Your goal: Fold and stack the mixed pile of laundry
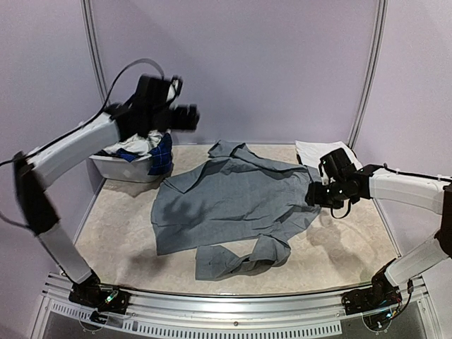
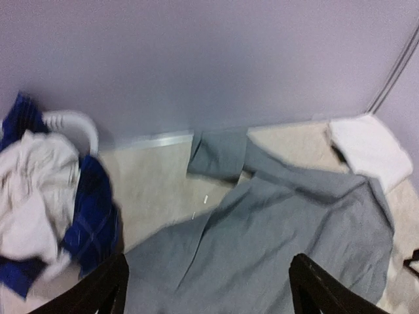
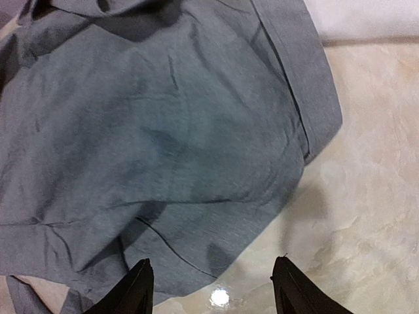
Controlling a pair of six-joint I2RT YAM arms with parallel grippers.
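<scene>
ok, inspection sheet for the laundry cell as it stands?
Surface: beige table, bare around the cloth.
Job's things: grey shirt spread crumpled mid-table; blue plaid piece and white piece heaped in the white basket, far left; folded white cloth at the far right corner.
Clutter: nothing seen.
Grippers: left gripper open, empty, raised near the basket; right gripper open, low at the shirt's right edge, holding nothing.
Cables: black cable loops above the left arm.
Surroundings: lilac walls, white frame tube.

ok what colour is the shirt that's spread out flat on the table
The spread-out shirt is plain grey, seen best in the top external view.
</scene>
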